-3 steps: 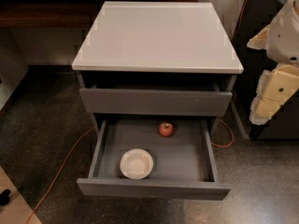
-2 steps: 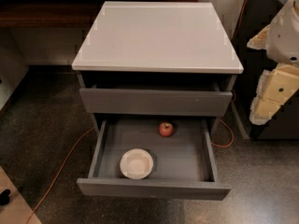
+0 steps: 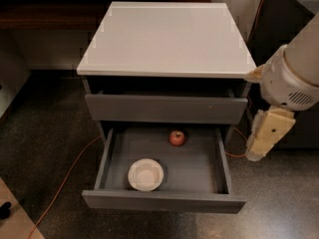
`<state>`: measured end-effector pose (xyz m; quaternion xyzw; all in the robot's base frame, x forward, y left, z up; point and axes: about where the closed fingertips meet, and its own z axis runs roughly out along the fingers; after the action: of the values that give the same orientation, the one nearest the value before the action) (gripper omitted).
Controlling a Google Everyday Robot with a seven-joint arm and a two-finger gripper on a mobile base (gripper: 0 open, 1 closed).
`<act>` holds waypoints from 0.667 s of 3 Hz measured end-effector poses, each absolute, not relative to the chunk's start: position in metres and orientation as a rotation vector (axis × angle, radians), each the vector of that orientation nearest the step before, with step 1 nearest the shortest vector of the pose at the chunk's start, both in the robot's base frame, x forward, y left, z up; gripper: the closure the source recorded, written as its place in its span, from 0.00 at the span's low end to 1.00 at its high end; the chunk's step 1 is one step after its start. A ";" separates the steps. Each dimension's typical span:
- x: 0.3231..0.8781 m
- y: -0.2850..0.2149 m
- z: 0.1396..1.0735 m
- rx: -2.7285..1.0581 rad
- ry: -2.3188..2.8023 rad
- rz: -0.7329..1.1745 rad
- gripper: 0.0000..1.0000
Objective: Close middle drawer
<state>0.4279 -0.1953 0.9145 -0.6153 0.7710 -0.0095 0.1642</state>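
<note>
- Only the arm has moved since the earlier frame: cabinet and drawer contents sit in the same spots.
- Far left: an orange cable [image 3: 65, 178] runs over the floor toward the cabinet base. A small dark object at the bottom-left edge is cut off and I can't identify it.
- The middle drawer [image 3: 164, 201] is pulled far out toward the camera, with its front panel well clear of the cabinet and the tray fully exposed. It is not closed yet. The front is flat with no handle, so my read is a straight push on that panel.
- Inside it, a white bowl [image 3: 145, 174] sits near the front. An apple [image 3: 177, 138] sits further back, apart from the bowl. Both sit low, so they should clear on closing, though the apple may roll.
- The upper drawer front [image 3: 164, 108] sits under the white top [image 3: 167, 39] with a dark gap between them. I can't tell if it is fully home.
- Whatever lies below the open drawer is hidden by it.
- The gripper [image 3: 263, 136] hangs right of the cabinet, beside the open drawer's right wall, apart from it and touching nothing. Released or clenched: released. The arm is cut off at the right edge.
</note>
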 end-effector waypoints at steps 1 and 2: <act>0.430 -0.185 0.873 -1.761 2.178 0.055 0.00; 0.434 -0.178 0.830 -1.773 2.178 0.105 0.00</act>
<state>0.4343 -0.1783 0.8301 -0.6222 0.7645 0.0368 0.1647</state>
